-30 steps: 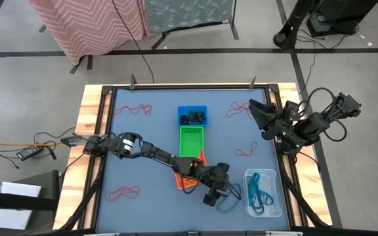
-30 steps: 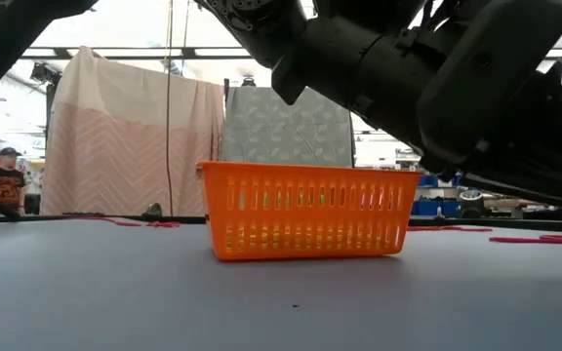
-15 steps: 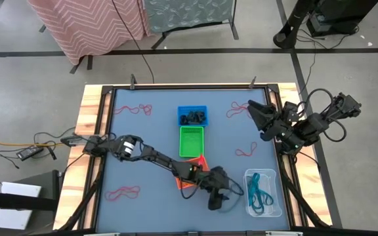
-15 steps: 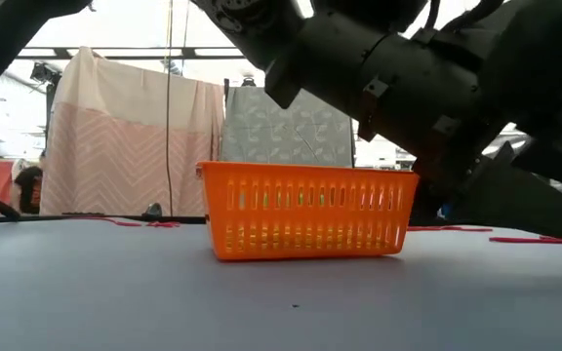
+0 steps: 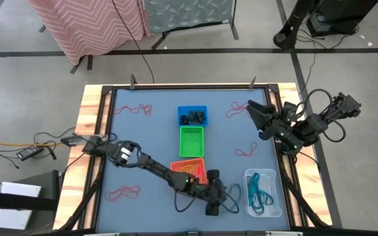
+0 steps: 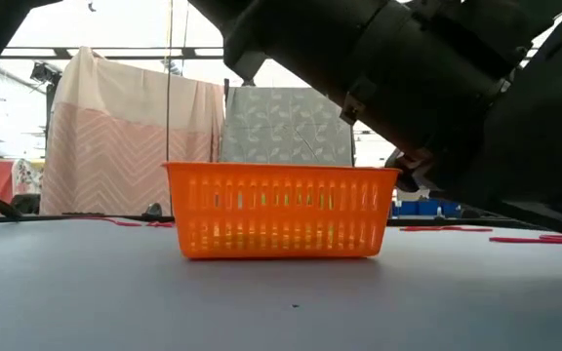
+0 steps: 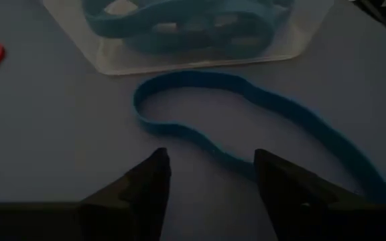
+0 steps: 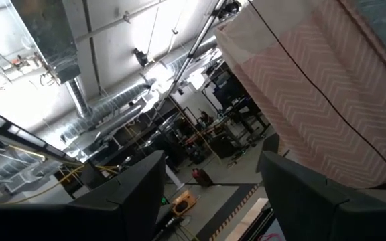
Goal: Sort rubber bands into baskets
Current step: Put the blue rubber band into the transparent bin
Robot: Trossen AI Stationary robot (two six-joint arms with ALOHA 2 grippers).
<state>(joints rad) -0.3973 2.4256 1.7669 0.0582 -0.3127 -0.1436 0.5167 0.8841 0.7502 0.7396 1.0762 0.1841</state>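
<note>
A teal rubber band (image 7: 246, 127) lies flat on the blue table mat beside the clear tub (image 7: 200, 57), which holds more teal bands. My left gripper (image 7: 210, 164) is open low over this band, with one finger on each side of a stretch of it; I see no touch. In the high view it (image 5: 223, 198) is near the front edge, past the orange basket (image 5: 189, 172). The green basket (image 5: 191, 141) and the blue basket (image 5: 192, 116) stand behind the orange one. My right gripper (image 8: 210, 181) is open and raised at the right edge (image 5: 258, 115).
Red bands lie at the far left (image 5: 136, 108), far right (image 5: 238, 110), right (image 5: 246, 152) and near left (image 5: 123, 193). The left arm lies across the mat beside the orange basket (image 6: 281, 210). The clear tub (image 5: 262, 192) stands at the near right.
My left arm has swung toward the table's near edge and its wrist has rolled; the gripper now stands lower over the loose teal band. The orange basket has slid a little toward the table's left and stays upright.
</note>
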